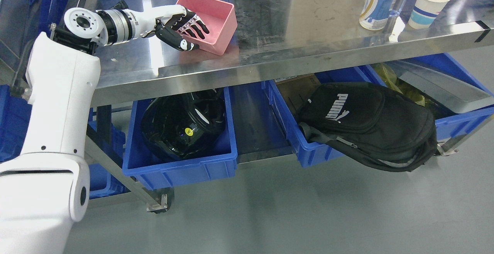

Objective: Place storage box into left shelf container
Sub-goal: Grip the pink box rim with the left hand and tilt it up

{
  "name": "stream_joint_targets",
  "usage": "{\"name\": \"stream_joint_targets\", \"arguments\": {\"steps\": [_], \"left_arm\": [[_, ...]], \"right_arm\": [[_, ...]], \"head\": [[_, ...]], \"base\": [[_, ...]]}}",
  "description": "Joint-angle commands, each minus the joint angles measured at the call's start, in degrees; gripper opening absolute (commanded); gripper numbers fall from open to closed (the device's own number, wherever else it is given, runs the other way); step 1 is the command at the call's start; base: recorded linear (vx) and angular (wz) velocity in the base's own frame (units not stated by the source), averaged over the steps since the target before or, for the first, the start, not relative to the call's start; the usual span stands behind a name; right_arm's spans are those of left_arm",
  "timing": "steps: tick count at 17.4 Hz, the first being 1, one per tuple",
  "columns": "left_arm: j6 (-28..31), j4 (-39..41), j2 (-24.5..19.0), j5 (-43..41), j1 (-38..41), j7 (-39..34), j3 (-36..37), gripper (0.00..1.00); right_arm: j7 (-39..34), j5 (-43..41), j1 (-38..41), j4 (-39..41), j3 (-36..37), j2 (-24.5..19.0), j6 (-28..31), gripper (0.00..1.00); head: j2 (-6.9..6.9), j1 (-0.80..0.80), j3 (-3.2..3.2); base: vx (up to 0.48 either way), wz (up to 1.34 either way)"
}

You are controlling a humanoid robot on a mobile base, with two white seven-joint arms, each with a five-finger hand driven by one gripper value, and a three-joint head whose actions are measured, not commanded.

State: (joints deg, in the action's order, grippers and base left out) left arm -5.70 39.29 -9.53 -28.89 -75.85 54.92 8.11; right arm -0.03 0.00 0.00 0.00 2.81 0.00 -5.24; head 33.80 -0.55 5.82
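A pink storage box (216, 24) stands on the steel table top (289, 26), left of the middle. My left hand (185, 30) reaches in from the left and is shut on the box's near-left wall, with the fingers (197, 28) hooked over the rim into the box and the thumb outside. Under the table, on the lower shelf, the left blue container (179, 167) holds a black helmet (181, 124). My right arm does not show.
A second blue bin (308, 149) on the lower shelf carries a black backpack (366, 124). At the table's far right stand a plastic bottle (380, 1) and a paper cup (428, 1). The table's front edge overhangs both bins.
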Motion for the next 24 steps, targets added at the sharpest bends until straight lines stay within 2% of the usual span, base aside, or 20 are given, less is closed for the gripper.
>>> {"name": "stream_joint_targets", "arguments": {"steps": [1, 7, 11, 15, 21, 24], "left_arm": [[-5.5, -2.4, 1.7, 0.0, 0.3, -0.4, -8.2, 0.04], [-7.1, -0.7, 1.8, 0.6, -2.4, -1.9, -13.1, 0.01], [-11.8, 4.0, 2.8, 0.8, -0.6, -3.3, -18.4, 0.01], [-12.1, 15.7, 8.5, 0.9, 6.4, -3.2, -26.6, 0.01], [-12.1, 38.6, 8.5, 1.8, 20.5, -3.5, -27.3, 0.01], [-15.1, 45.1, 8.5, 6.0, 26.3, -3.9, -25.1, 0.01]], "right_arm": [[0.0, -0.2, 0.4, 1.0, 0.0, 1.0, 0.0, 1.0], [0.0, -0.2, 0.4, 1.0, 0.0, 1.0, 0.0, 1.0], [0.0, -0.2, 0.4, 1.0, 0.0, 1.0, 0.0, 1.0], [0.0, -0.2, 0.4, 1.0, 0.0, 1.0, 0.0, 1.0], [0.0, -0.2, 0.4, 1.0, 0.0, 1.0, 0.0, 1.0], [0.0, -0.2, 0.4, 1.0, 0.0, 1.0, 0.0, 1.0]], "head": [[0.0, 0.0, 0.0], [0.0, 0.0, 0.0], [0.0, 0.0, 0.0], [0.0, 0.0, 0.0], [0.0, 0.0, 0.0], [0.0, 0.0, 0.0]], "base": [[0.004, 0.01], [0.0, 0.0], [0.0, 0.0], [0.0, 0.0], [0.0, 0.0], [0.0, 0.0]]}}
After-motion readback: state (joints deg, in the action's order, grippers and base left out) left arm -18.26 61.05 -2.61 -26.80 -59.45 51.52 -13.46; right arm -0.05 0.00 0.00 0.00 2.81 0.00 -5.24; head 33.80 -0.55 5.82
